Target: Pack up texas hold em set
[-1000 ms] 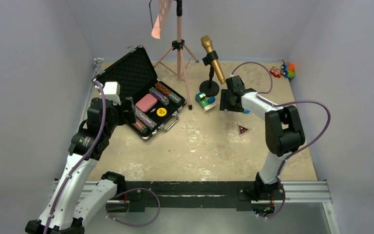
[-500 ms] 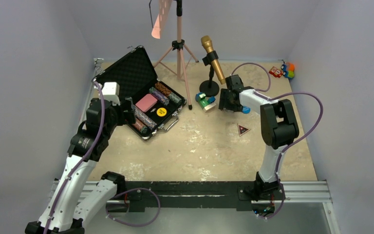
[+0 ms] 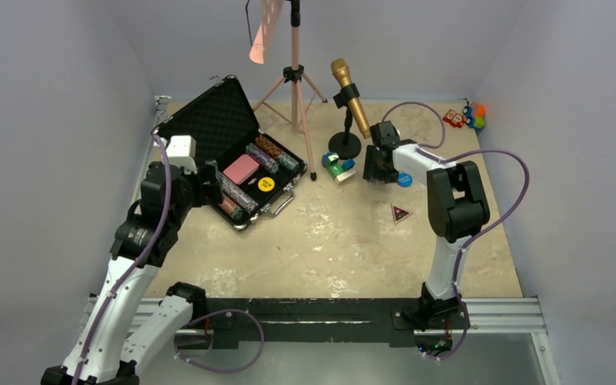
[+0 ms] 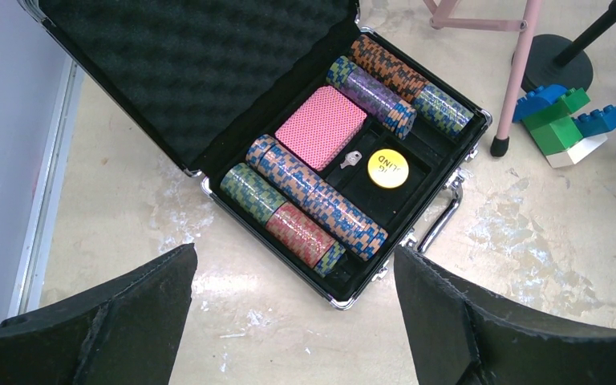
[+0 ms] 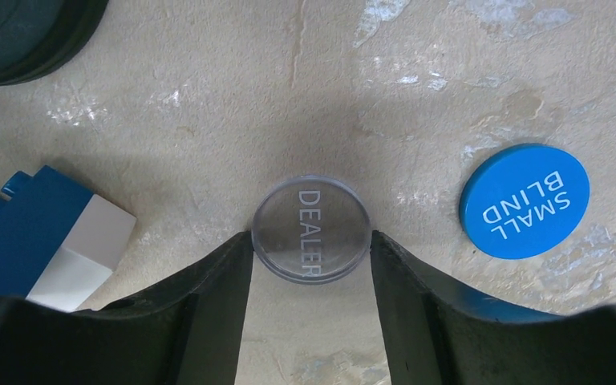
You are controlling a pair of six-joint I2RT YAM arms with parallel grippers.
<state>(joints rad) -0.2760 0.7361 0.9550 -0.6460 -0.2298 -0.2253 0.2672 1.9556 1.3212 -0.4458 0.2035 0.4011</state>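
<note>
The briefcase (image 4: 128,72) lies open at the left rear of the scuffed, beige counter (image 3: 329,241). Its black shell is edged in silver metal and its raised lid is lined with dimpled foam. In its tray lie ridged cylindrical chip stacks (image 4: 313,200), a flat pink card deck (image 4: 321,127) with a fine lattice back, a round yellow button (image 4: 388,168) and a small silver key (image 4: 350,159). The left tool (image 4: 293,265) hangs above the case's near edge with its dark, matte fingers spread wide and holding nothing. Near the gold microphone (image 3: 350,96), the right tool (image 5: 311,241) is down at the counter. Its fingers press both edges of the clear dealer button (image 5: 311,228), a glassy disc with white lettering. The blue button (image 5: 524,200), a smooth opaque disc, lies flat just beside the right finger and apart from it. A studded blue and white toy block (image 5: 48,241) sits on the other side. The triangular button (image 3: 401,213) lies alone nearer the arm bases. Compared with a second ago, the right arm's elbow has swung leftward and the blue disc shows more fully beside the tool. The left arm and the case contents look unchanged.
</note>
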